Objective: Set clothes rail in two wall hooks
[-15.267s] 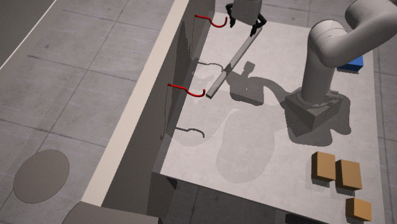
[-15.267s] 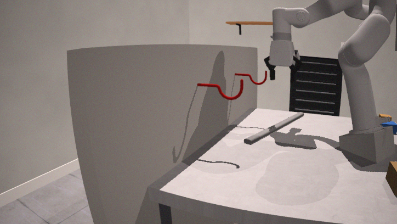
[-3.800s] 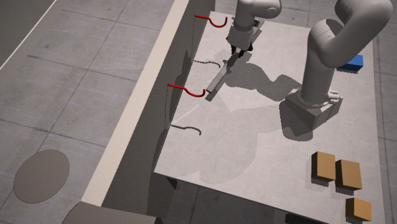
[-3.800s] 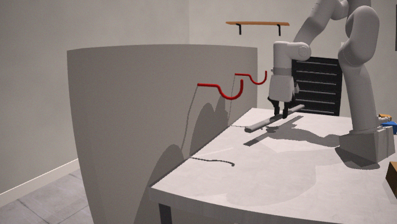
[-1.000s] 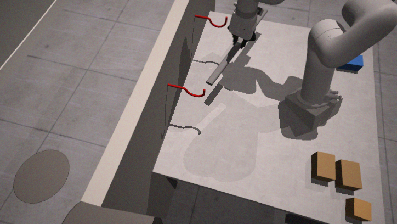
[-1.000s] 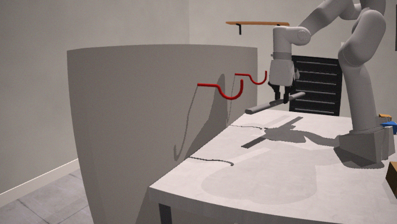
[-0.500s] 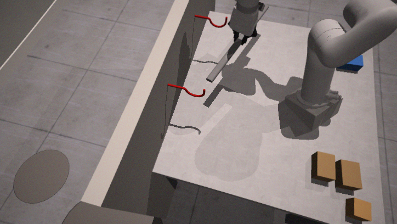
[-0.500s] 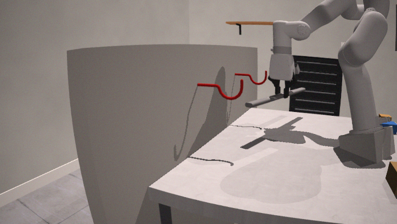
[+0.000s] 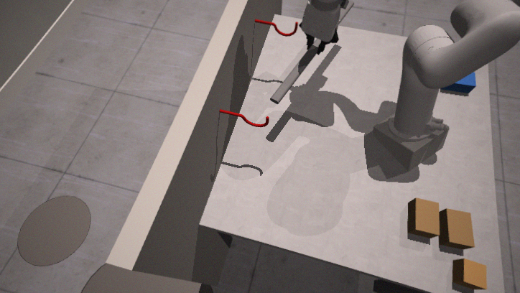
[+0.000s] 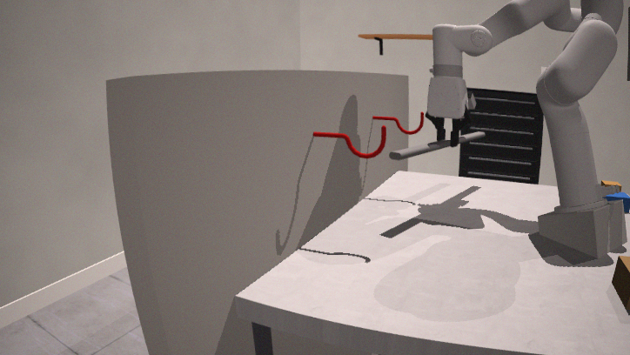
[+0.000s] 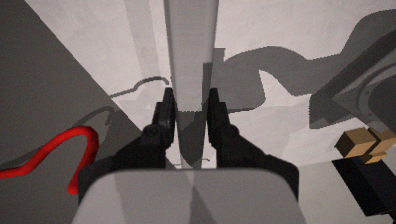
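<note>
The clothes rail (image 9: 291,79) (image 10: 423,149) (image 11: 191,55) is a grey rod. My gripper (image 9: 315,46) (image 10: 446,136) (image 11: 191,99) is shut on it near its middle and holds it in the air above the table, roughly level with the hooks. Two red wall hooks stick out from the grey wall: the near hook (image 9: 251,120) (image 10: 358,147) (image 11: 60,145) and the far hook (image 9: 281,29) (image 10: 405,125). The rail hangs beside the hooks on the table side and touches neither. Its near end points toward the near hook.
The grey wall (image 10: 220,176) stands along the table's left edge. The arm's base (image 9: 407,145) (image 10: 581,224) stands on the table (image 9: 327,225). Three brown boxes (image 9: 440,222) lie at the near right corner and a blue block (image 9: 460,85) lies behind the base.
</note>
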Available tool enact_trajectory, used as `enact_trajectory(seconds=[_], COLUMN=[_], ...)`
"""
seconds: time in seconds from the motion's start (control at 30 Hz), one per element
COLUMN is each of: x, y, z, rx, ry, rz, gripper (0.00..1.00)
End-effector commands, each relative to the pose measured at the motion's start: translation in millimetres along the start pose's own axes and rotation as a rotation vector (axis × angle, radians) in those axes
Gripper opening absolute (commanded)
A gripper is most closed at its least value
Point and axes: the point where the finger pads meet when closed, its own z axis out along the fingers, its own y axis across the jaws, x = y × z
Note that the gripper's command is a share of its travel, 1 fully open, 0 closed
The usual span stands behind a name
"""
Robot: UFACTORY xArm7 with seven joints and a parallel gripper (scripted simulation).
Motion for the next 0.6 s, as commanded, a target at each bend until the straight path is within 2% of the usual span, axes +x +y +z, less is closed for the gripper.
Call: enact_trajectory(seconds=[0.0,0.57], x=[0,0], y=[-1,-1], z=[-9,-34], rx=[0.003,0.003], ry=[0.000,0.000], rz=[0.000,0.000], gripper=[0.00,0.00])
